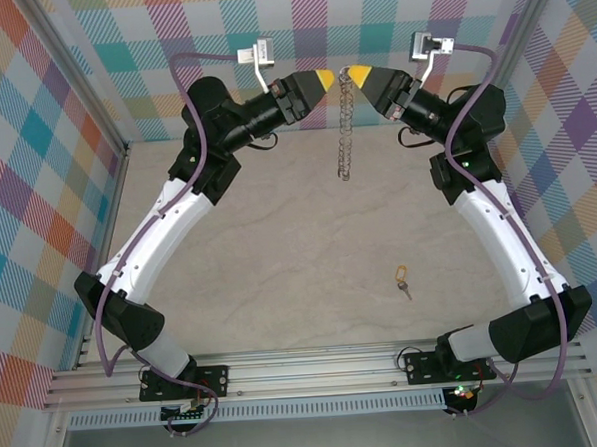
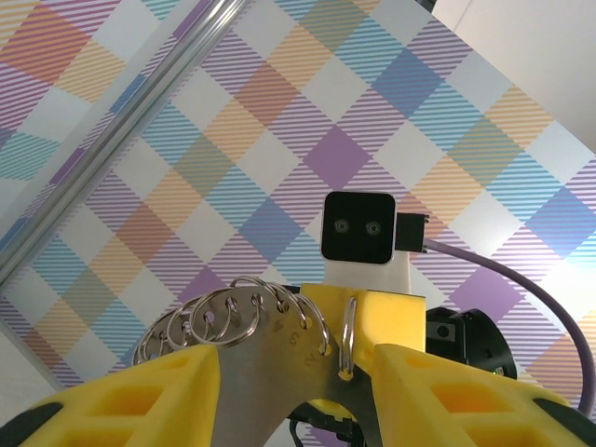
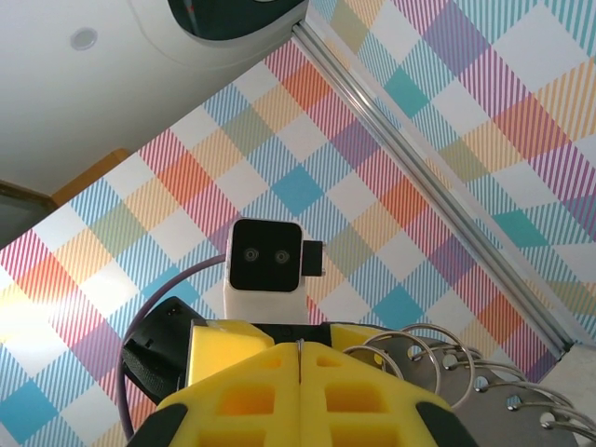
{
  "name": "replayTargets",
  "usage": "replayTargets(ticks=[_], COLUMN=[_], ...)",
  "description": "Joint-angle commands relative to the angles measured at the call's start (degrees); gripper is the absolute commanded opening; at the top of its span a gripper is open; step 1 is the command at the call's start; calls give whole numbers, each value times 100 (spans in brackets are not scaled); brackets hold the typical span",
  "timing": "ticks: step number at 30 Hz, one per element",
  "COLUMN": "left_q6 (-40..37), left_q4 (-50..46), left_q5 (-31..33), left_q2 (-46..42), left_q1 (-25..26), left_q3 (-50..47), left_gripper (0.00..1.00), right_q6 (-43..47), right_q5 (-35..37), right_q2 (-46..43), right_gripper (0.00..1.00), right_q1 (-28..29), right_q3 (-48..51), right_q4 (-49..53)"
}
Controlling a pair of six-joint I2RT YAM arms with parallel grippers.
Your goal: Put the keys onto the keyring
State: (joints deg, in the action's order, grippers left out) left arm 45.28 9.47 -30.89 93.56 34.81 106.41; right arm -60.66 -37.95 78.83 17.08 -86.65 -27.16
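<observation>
We are looking down on a pale beige desk with a faint marbled grain, smooth and matt. It is boxed in by walls covered in a bright plaid of pink, teal, orange and purple squares, and ribbed aluminium rails are running along its near edge. Both white-and-black arms are arching up and inward, their yellow-tipped hands meeting high at the far side. The right hand, its blocky yellow fingers pressed flush together, is pinching a large grey metal keyring lined with many small wire loops. The ring is dangling from that grip as a limp, chain-like strand above the desk. The left hand is facing it just beside, its recessed yellow fingers standing partly apart with the ring's flat grey metal and fanned loops between them; we cannot tell whether they are pressing on it. The tiny key, with a yellowish-gold head and short dark shaft, is lying flat on the desk, well apart from both hands and nearer the right arm's base.
</observation>
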Motion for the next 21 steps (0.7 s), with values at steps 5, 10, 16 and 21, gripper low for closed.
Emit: replayTargets(ticks=[5, 10, 16, 21], left_q6=[82, 104, 109, 110], left_q4=[406, 446, 439, 489], left_q5=[-163, -165, -198, -162], left_q2=[18, 16, -12, -92], left_q1=[52, 48, 57, 60], left_q3=[117, 126, 70, -100], left_gripper=[45, 42, 37, 31], right_q6=[-52, -47, -16, 11], right_q5=[38, 34, 41, 67], right_q2=[67, 132, 177, 168], right_gripper=[0, 0, 0, 0], right_q1=[124, 200, 252, 252], right_q3=[-53, -93, -132, -93], right_q4=[-324, -286, -261, -239])
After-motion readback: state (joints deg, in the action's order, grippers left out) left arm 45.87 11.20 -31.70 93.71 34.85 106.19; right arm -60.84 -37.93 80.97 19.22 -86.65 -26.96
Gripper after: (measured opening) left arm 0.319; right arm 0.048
